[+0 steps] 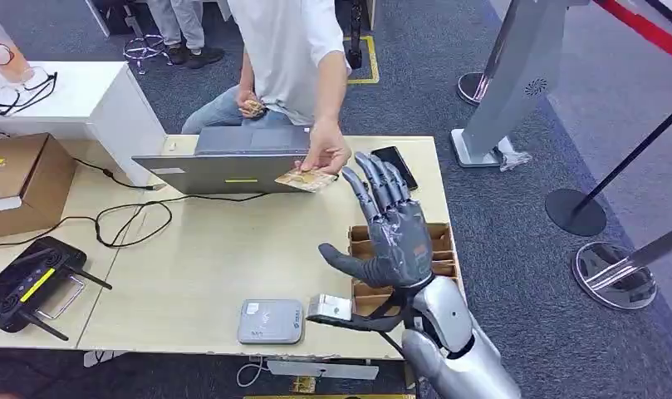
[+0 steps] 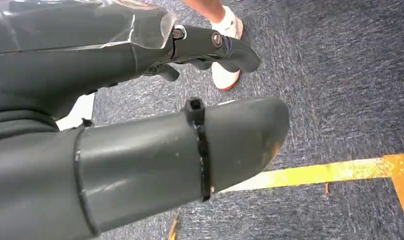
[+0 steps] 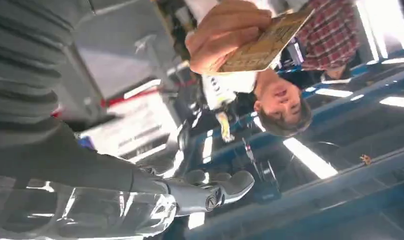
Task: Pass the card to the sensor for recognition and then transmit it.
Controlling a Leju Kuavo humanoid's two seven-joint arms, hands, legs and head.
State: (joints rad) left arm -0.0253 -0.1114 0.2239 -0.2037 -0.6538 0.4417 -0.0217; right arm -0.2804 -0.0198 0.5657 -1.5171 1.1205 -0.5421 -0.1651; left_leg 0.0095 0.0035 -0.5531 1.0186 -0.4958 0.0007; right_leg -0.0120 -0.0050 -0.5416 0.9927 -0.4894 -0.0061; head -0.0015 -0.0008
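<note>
One tan rectangular card (image 1: 306, 179) is pinched in a person's hand (image 1: 324, 155) above the far side of the pale wooden table (image 1: 208, 258), just in front of the open grey laptop (image 1: 232, 162); the right wrist view shows the same card (image 3: 262, 42) gripped at one edge by that hand (image 3: 224, 32). Robot's right hand (image 1: 390, 233) is raised over the table's right side, palm forward, fingers (image 1: 382, 184) spread and reaching toward the card, thumb out to the side, holding nothing; a clear gap lies between fingertips and card. Flat grey square sensor (image 1: 270, 322) sits at the near table edge, well apart from the card. Compartmented brown cardboard tray (image 1: 445, 249) lies beneath the raised hand. Left hand (image 2: 140, 145) hangs over dark blue carpet (image 2: 339, 75); its fingers look loosely extended, nothing in them.
</note>
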